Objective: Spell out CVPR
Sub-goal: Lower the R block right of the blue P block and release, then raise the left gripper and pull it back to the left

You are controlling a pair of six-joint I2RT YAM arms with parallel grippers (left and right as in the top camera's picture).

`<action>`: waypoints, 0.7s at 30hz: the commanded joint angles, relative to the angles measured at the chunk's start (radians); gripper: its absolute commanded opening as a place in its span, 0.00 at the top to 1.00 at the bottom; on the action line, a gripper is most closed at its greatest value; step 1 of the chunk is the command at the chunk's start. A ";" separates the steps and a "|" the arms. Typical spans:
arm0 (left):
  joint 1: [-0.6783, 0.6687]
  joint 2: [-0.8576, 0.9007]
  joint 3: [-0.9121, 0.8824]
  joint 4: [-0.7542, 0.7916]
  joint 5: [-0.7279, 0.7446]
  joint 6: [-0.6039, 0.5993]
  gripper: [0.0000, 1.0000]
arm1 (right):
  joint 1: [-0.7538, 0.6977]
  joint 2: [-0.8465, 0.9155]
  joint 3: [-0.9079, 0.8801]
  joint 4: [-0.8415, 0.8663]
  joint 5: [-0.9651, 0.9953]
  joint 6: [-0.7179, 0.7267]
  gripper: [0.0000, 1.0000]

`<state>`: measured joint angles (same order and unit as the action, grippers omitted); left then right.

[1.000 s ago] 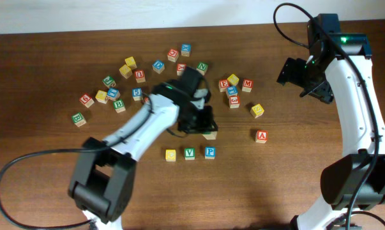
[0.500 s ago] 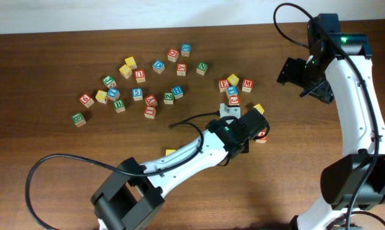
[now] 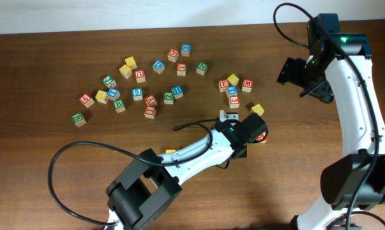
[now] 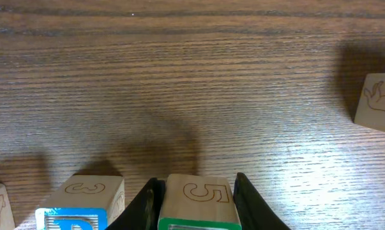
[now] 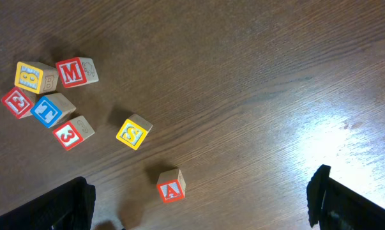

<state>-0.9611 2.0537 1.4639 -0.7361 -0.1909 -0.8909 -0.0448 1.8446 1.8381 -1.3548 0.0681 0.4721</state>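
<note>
My left gripper (image 4: 196, 180) is opening around a green-faced block (image 4: 195, 201) with a 5 cut into its wooden side. It stands close beside a blue-faced block (image 4: 83, 195), level with it. In the overhead view my left arm (image 3: 242, 140) lies over the row, so only the yellow block (image 3: 170, 153) at its left end shows. A red A block (image 3: 261, 136) lies just right of the gripper and also shows in the right wrist view (image 5: 171, 186). My right gripper (image 5: 202, 207) is open and empty, high above the table's right side (image 3: 302, 76).
Several loose letter blocks lie scattered at the back left (image 3: 138, 94). A small group (image 3: 234, 86) lies at the back middle, with a yellow block (image 3: 257, 109) in front of it. A wooden-sided block (image 4: 377, 96) lies ahead right of the left gripper.
My left arm has swung right and forward from the middle of the table, carrying the block, and now covers the right end of the row. My right arm has not moved.
</note>
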 commanded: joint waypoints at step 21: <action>0.139 -0.249 0.143 -0.138 -0.048 0.056 0.41 | -0.002 -0.002 0.011 0.001 0.019 0.003 0.02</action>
<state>-0.8890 2.0003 1.5246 -0.8120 -0.2211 -0.8722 -0.0448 1.8446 1.8381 -1.3544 0.0681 0.4706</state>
